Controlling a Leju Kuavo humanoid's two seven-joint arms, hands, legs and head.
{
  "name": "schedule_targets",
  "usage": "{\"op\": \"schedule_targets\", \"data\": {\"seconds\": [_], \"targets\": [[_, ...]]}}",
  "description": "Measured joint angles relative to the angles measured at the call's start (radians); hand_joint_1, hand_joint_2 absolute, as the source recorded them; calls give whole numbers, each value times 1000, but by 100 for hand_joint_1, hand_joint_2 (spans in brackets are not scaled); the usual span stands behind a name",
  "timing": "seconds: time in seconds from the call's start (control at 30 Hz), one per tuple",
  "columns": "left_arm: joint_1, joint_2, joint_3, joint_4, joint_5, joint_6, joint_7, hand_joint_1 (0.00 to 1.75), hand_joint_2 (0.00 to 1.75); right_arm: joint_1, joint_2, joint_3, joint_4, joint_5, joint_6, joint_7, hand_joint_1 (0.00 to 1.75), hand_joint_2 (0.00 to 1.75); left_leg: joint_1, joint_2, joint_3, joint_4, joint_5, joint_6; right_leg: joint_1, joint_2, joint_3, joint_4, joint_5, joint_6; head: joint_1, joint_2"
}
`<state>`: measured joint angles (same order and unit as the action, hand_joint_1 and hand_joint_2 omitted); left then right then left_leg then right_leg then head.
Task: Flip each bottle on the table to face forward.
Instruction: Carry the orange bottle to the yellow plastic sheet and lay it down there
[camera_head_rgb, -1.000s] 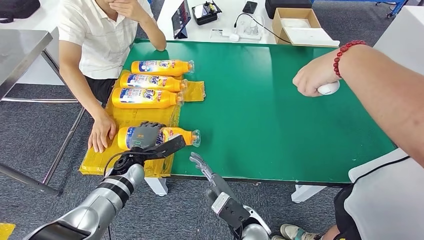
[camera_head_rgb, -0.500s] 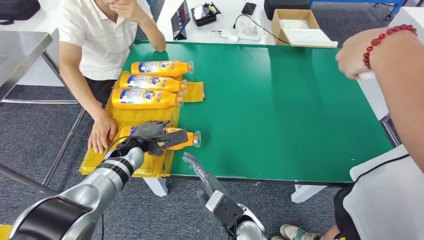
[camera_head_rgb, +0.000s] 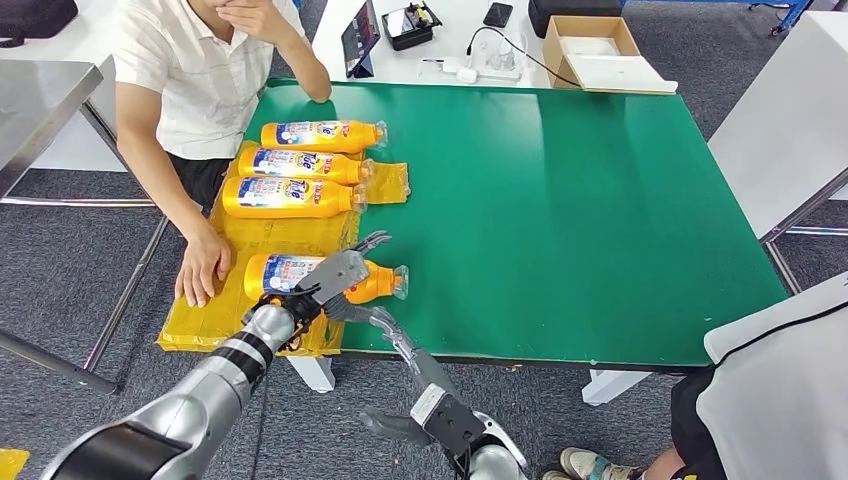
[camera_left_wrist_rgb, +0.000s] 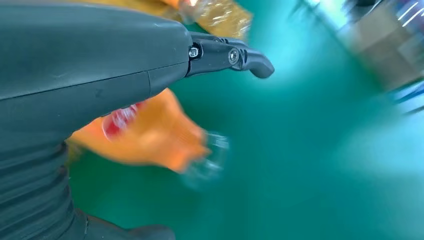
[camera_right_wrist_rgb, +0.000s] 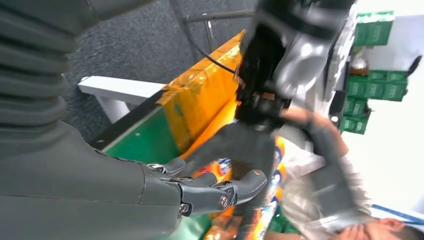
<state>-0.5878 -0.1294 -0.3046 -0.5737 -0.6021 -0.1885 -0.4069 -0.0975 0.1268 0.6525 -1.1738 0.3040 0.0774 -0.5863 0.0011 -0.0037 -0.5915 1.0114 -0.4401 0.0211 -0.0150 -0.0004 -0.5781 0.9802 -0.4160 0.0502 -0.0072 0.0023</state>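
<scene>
Right hand: the robot's right hand (camera_head_rgb: 400, 340) is closest to us, down at the near edge of the green table (camera_head_rgb: 560, 200). Its fingers are stretched out and apart, and it holds nothing. The fingertips point at the nearest bottle.

Left hand: the robot's left hand (camera_head_rgb: 335, 275) is over the nearest bottle. The fingers are spread wide. The palm lies across the bottle's middle, but I cannot tell if it really touches.

Nearest bottle: a yellow plastic bottle with a blue and white label and a clear cap (camera_head_rgb: 290, 275). It lies on its side near the table's front edge. Its label end is on the crinkly yellow plastic sheet (camera_head_rgb: 280, 232) and its cap end sticks out onto the green. The label faces up. In the left wrist view it looks blurry, just beside the hand.

Three far bottles: three more yellow bottles of the same kind (camera_head_rgb: 290, 197) lie on their sides in a row farther back on the sheet, caps pointing the same way. Their labels face up too.

Person: a person in a white shirt (camera_head_rgb: 195, 70) sits at the table's left side, with one hand (camera_head_rgb: 203, 265) flat on the yellow sheet, near the closest bottle.

Far back: a brown cardboard box (camera_head_rgb: 595, 52) sits on the white table behind.
</scene>
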Motion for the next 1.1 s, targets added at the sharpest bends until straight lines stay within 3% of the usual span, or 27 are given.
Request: {"op": "schedule_targets", "data": {"seconds": [0.33,0.6,0.73,0.87,1.0,1.1], "targets": [[335,41,-9,-565,486,-5,-60,0,175,54,-30,-16,-21,21,-16,-3,0,175,0,0,-6,0,0,0,1,0,-6,0,0,0,0,0],[434,55,-9,-782,511,-7,-59,0,175,72,-38,-27,-44,24,-18,-3,0,175,0,-1,-6,0,0,0,0,0,-6,0,0,0,0,0],[456,57,-6,-826,547,-3,-62,0,0,78,-39,-30,-51,22,-18,-3,0,175,0,0,-6,0,0,0,1,0,-6,0,0,0,0,0],[505,56,0,-903,607,31,-75,0,175,97,-43,-44,-74,-1,-25,-7,0,175,0,0,-7,0,0,0,1,0,-7,0,0,0,0,0],[579,34,1,-1013,713,93,-100,0,175,137,-39,-86,-139,-140,-30,-55,0,0,0,0,-8,0,0,0,0,0,-8,-1,0,0,0,0],[650,11,1,-1103,778,178,-91,0,175,186,-24,-162,-251,-265,-67,-78,0,0,0,-1,-9,0,-1,0,0,0,-9,-1,-1,0,0,0]]}}
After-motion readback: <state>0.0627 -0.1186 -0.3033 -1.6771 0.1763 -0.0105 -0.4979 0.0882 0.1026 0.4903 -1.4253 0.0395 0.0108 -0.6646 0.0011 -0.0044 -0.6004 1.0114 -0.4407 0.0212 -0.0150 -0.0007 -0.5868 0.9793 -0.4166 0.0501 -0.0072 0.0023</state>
